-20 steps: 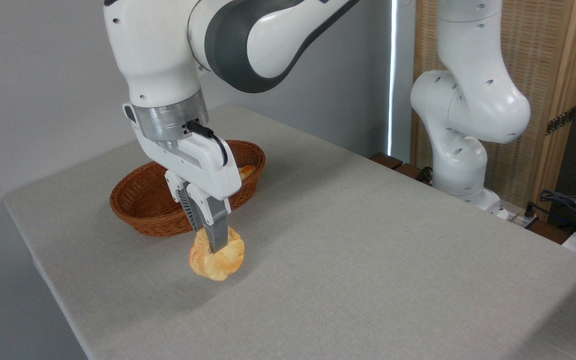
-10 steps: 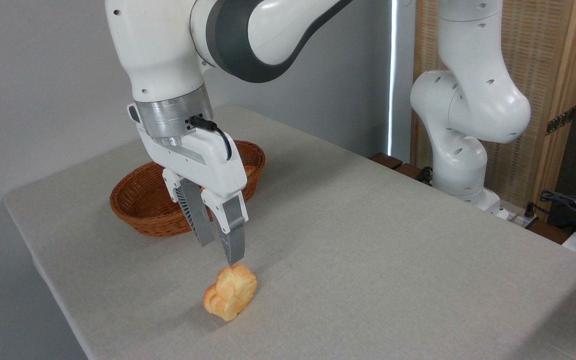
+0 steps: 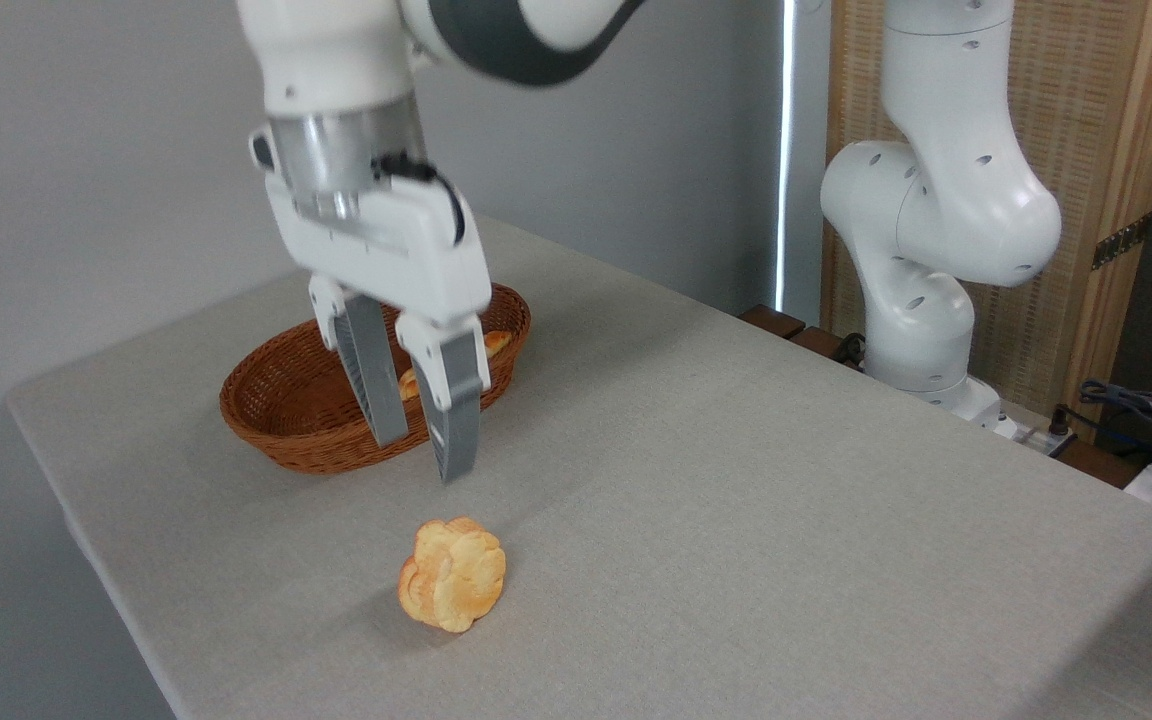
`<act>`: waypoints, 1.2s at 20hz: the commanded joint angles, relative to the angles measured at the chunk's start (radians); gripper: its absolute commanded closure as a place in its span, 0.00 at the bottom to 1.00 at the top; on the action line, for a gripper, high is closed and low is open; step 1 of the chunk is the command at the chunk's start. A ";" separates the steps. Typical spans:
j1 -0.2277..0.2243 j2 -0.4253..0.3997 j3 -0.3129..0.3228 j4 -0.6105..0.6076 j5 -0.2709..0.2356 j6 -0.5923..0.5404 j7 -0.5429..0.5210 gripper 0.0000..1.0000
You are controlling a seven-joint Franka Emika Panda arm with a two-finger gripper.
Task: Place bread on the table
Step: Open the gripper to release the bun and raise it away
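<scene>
The bread [image 3: 452, 574], a small golden lumpy bun, lies tilted on its side on the grey-beige table [image 3: 736, 480], in front of the wicker basket. My gripper [image 3: 424, 458] hangs open above and slightly behind the bun, clear of it, with nothing between its grey fingers [image 3: 457, 420].
A brown oval wicker basket [image 3: 276, 400] stands behind the gripper, with another golden bread piece [image 3: 492, 344] partly visible inside it. A second white robot arm rises at the table's far right edge. Cables lie at the right, off the table.
A second ago the gripper was shut on the bun just above the table. It opened, the bun dropped onto the table and rolled slightly, and the gripper rose.
</scene>
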State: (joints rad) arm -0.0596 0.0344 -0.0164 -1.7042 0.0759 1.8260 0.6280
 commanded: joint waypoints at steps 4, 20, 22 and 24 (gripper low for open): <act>0.009 -0.039 -0.068 0.107 -0.054 -0.161 -0.013 0.00; -0.125 -0.028 0.099 0.118 -0.056 -0.217 -0.013 0.00; -0.123 -0.030 0.099 0.113 -0.056 -0.217 -0.008 0.00; -0.123 -0.028 0.099 0.113 -0.056 -0.217 -0.007 0.00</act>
State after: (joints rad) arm -0.1716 0.0035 0.0676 -1.5978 0.0369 1.6316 0.6153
